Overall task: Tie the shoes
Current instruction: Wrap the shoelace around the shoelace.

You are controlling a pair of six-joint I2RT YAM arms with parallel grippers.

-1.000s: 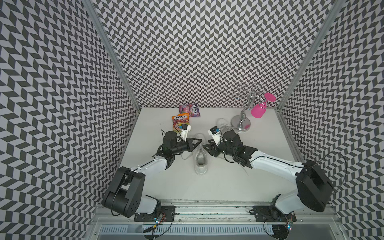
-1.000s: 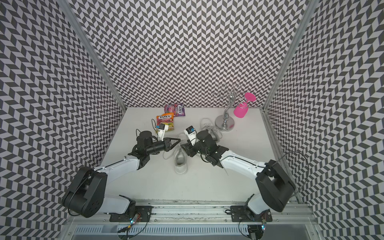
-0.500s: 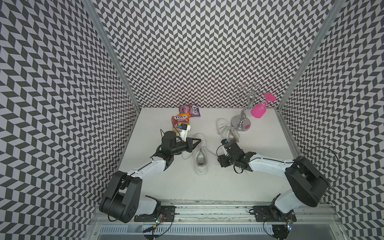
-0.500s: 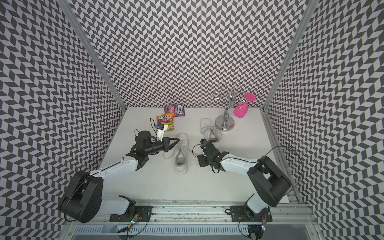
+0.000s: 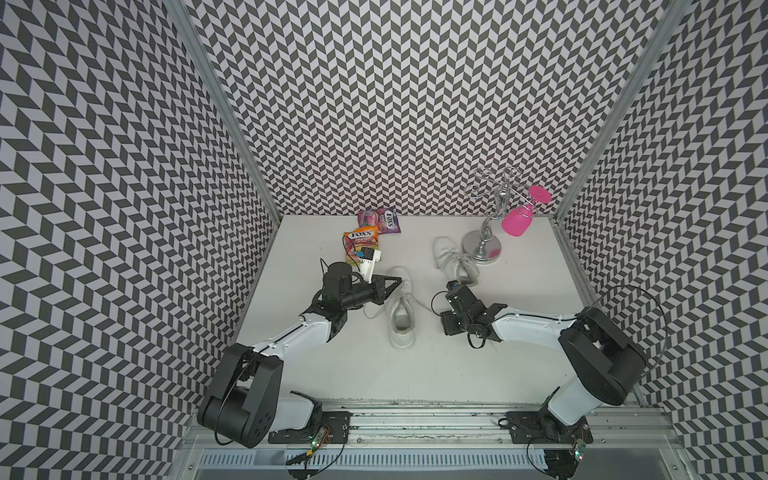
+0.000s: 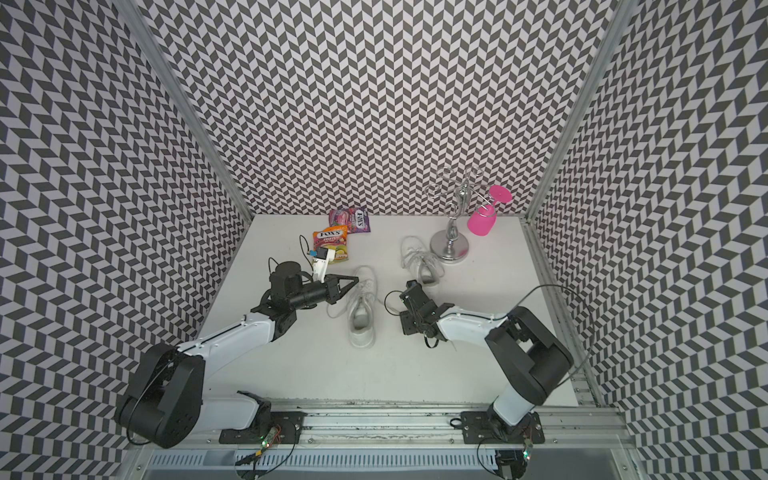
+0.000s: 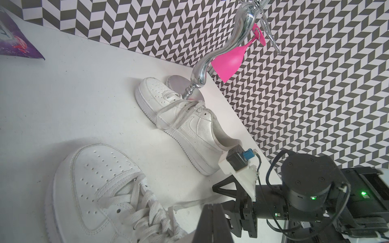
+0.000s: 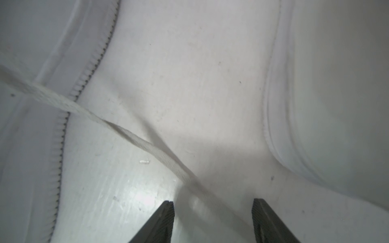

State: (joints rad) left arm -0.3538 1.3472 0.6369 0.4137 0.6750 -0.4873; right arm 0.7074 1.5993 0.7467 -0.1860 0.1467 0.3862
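Observation:
Two white shoes lie on the table. The near shoe (image 5: 400,309) (image 7: 94,189) is in the middle, its laces loose. The far shoe (image 5: 455,259) (image 7: 185,120) lies beside a silver stand. My left gripper (image 5: 399,281) (image 7: 211,205) is shut, its tip over the near shoe's laces; I see no lace between its fingers. My right gripper (image 5: 444,320) (image 8: 213,203) is open, low over the table to the right of the near shoe. One lace (image 8: 130,134) runs from that shoe across the table into the gap between its fingers (image 8: 166,218).
Two candy bags (image 5: 361,241) (image 5: 380,221) lie at the back behind my left wrist. A silver stand (image 5: 482,249) with a pink glass (image 5: 517,220) hanging from it stands at the back right, touching the far shoe. Patterned walls close in three sides.
My right gripper has pulled back from the near shoe's laces toward the front right and dropped close to the table. The left gripper has stayed nearly still.

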